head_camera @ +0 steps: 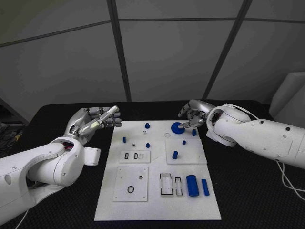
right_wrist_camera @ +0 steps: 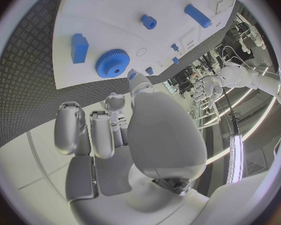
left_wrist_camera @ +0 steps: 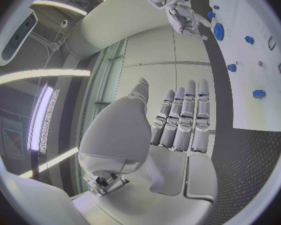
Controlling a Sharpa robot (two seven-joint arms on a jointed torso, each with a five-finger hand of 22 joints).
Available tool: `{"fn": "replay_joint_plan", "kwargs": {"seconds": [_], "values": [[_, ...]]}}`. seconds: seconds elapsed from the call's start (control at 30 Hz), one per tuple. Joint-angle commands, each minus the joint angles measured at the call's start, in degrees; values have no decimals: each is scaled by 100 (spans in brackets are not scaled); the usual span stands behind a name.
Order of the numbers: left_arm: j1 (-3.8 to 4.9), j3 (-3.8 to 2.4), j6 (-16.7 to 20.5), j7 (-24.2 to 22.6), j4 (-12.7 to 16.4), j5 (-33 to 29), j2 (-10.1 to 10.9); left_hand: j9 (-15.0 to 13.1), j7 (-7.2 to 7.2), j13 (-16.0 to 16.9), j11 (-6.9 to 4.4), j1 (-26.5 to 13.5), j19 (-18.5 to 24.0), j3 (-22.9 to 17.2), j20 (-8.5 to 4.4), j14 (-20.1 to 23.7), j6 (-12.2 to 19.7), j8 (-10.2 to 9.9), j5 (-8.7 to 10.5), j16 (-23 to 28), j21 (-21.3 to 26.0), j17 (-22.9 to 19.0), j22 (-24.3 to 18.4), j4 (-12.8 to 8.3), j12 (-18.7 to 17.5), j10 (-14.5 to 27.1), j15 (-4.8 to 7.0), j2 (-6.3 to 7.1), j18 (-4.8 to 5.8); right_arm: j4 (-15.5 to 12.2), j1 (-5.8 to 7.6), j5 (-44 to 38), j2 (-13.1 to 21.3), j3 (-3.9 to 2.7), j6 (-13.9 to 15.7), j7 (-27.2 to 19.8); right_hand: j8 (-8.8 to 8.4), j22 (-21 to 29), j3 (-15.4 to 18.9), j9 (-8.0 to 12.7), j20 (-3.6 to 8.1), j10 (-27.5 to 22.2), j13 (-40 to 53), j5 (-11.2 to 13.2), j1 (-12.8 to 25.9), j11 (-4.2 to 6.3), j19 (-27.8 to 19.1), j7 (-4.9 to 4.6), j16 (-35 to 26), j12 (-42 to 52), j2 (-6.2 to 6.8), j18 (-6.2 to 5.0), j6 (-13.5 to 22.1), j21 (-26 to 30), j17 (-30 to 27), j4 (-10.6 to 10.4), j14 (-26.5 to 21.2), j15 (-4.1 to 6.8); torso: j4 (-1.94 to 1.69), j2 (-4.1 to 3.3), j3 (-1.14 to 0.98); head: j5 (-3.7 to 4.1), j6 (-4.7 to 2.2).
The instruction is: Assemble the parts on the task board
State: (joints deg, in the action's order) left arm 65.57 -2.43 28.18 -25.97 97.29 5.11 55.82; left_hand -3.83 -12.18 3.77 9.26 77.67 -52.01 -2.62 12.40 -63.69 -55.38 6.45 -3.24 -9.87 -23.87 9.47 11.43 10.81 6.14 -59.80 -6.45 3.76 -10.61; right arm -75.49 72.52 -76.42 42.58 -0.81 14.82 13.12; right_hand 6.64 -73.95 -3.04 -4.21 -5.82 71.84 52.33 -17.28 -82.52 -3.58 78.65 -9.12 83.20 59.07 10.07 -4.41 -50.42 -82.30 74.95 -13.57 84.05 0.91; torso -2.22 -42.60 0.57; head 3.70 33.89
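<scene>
- The right hand [head_camera: 192, 116] hovers at the far edge of the white board [head_camera: 118, 200], its fingers [right_wrist_camera: 70, 126] curled loosely and holding nothing, right beside the blue gear [head_camera: 178, 127]. If it closes from this angle, I judge a fingertip could push the gear sideways instead of gripping it.
- A small blue block [right_wrist_camera: 79, 47] stands just beside the gear; a wide reach could knock it over.
- The left hand [head_camera: 97, 121] hangs over the black table [head_camera: 53, 117], just off the board's left edge, fingers [left_wrist_camera: 187, 117] straight, pressed together and holding nothing. Swinging in without looking, it could strike the small pegs [head_camera: 147, 126] near the far edge.
- The two blue cylinders [head_camera: 191, 185] lie loose at the near right of the board; a jolt to the board could roll them off.
</scene>
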Motion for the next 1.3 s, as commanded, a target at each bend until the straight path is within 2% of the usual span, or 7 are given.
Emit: {"fn": "replay_joint_plan", "kwargs": {"seconds": [0.03, 0.23, 0.4, 0.53, 0.7, 1.07, 1.3], "values": [[8, -5, -84, -8, -1, 41, -9, 6, -37, -5, 27, -10, -12, 22, 27, 18, -5, -37, 13, 25, -37, 7, 6, -5, -34, -8, -22, -48, 29, 80, 9, 99, -54, -4, -362, 125, 47, -13, 12, 1, -16, 33, 110, -43, -71, -34, 42, 0, 43, 97, 16, 92, 43, -40, 105, -69, 331, -55, -3, -5, 1, 2, 10], [8, -5, -84, -9, -9, 41, -12, 6, -37, -5, 27, -10, -12, 22, 27, 18, -5, -37, 13, 25, -37, 7, 6, -5, -34, -8, -22, -48, 29, 212, 8, 88, -142, -1, -479, 129, 85, -27, 18, -1, -22, 74, 275, -59, -127, -37, 46, -2, 90, 240, 8, 94, 46, -47, 200, -136, 347, -60, 3, -2, 10, 15, 22], [7, -5, -88, -7, -18, 41, -20, 6, -37, -5, 27, -10, -12, 22, 27, 18, -5, -37, 13, 25, -37, 7, 6, -5, -34, -8, -22, -48, 29, 264, 7, 30, -188, 0, -423, 124, 104, -26, 15, -3, -25, 75, 330, -76, -158, -38, 42, -2, 100, 286, 1, 93, 47, -47, 217, -162, 349, -62, 1, 1, -3, 4, 23], [7, -5, -85, -8, -21, 41, -20, 5, -36, -4, 26, -10, -11, 23, 27, 17, -6, -38, 13, 27, -37, 8, 6, -7, -35, -9, -22, -49, 28, 323, 6, 8, -222, 0, -423, 125, 117, -40, 4, -1, -26, 80, 382, -88, -198, -39, 48, -2, 113, 332, -9, 95, 57, -54, 243, -176, 352, -63, -6, 1, 5, 11, 30], [7, -5, -83, -10, -30, 41, -23, 5, -34, -3, 25, -9, -9, 25, 28, 14, -9, -41, 13, 32, -38, 11, 6, -10, -38, -12, -21, -52, 28, 355, 4, -28, -265, 1, -471, 118, 152, -52, -21, -6, -28, 96, 477, -104, -260, -38, 53, 0, 132, 415, -35, 97, 42, -60, 280, -183, 357, -64, -3, 0, -5, -2, 42], [7, -5, -83, -10, -39, 41, -29, 5, -34, -3, 25, -9, -9, 25, 28, 14, -9, -41, 13, 32, -38, 11, 6, -10, -38, -12, -21, -52, 28, 412, -8, -117, -346, 8, -651, 121, 238, -77, -57, -22, -27, 141, 646, -108, -327, -30, 63, 11, 156, 563, -77, 101, -44, -72, 330, -177, 364, -60, -3, 3, 3, 0, 71], [7, -5, -83, -9, -42, 41, -28, 5, -34, -3, 25, -9, -9, 25, 28, 14, -9, -41, 13, 32, -38, 11, 6, -10, -38, -12, -21, -52, 28, 474, -22, -144, -378, 14, -743, 135, 266, -95, -69, -27, -25, 151, 691, -110, -345, -26, 74, 17, 168, 603, -93, 105, -74, -81, 354, -169, 367, -57, -2, 1, -2, -4, 77]]}}
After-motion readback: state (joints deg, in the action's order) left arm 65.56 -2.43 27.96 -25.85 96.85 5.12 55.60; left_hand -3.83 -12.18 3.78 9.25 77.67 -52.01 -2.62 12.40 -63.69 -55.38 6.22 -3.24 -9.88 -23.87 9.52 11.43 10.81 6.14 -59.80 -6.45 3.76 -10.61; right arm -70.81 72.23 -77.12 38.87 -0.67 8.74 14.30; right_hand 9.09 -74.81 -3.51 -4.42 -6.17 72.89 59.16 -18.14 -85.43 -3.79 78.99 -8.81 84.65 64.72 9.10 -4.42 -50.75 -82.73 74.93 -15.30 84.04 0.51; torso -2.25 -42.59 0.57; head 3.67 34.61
